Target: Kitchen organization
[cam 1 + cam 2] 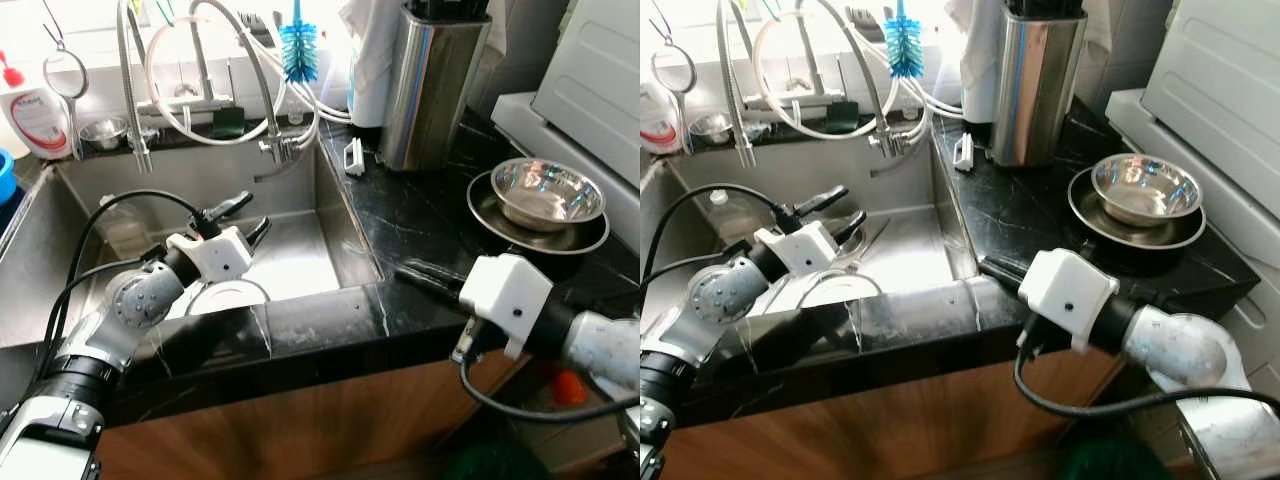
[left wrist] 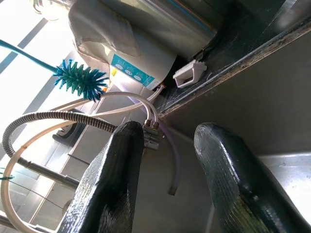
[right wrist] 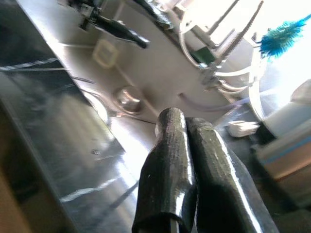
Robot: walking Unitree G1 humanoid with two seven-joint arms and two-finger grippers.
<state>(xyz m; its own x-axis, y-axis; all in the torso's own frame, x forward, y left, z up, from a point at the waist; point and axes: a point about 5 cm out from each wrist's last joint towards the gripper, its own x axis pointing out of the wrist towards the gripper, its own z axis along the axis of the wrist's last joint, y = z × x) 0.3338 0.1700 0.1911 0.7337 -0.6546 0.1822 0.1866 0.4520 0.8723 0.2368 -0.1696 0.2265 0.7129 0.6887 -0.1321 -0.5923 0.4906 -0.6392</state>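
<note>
At the far left a white bottle with a red label (image 1: 35, 118) stands on the ledge behind the sink, with a round wire strainer (image 1: 64, 72) hanging just beside it and a small steel cup (image 1: 103, 131) a little to its right; the steel sink (image 1: 300, 195) opens below them, and a white plate (image 1: 228, 296) lies on its floor close to the near wall; the left gripper (image 1: 240, 218) hangs over the basin above that plate, its two black fingers (image 2: 112, 189) spread apart and holding nothing, not touching the plate; behind it, at the far edge of the sink, a tap with coiled metal and pale plastic hoses (image 1: 255, 90) curves down, and a blue bottle brush (image 1: 298, 50) hangs bristles-down in front of them; to the right of the sink runs a black marble counter (image 1: 420, 215); a small white scrubbing brush (image 1: 353, 156) lies at its far left corner beside the basin, near a tall steel canister (image 1: 430, 85) with a white cloth or bag (image 1: 368, 45) behind it; the right gripper (image 1: 420, 276) rests low over the near part of the counter, just right of the sink's corner, its fingers (image 3: 167, 165) pressed together and empty; further right a steel bowl (image 1: 555, 192) sits inside a wider steel plate (image 1: 500, 222) on the counter, well apart from that gripper; a white appliance (image 1: 590, 80) stands at the far right
</note>
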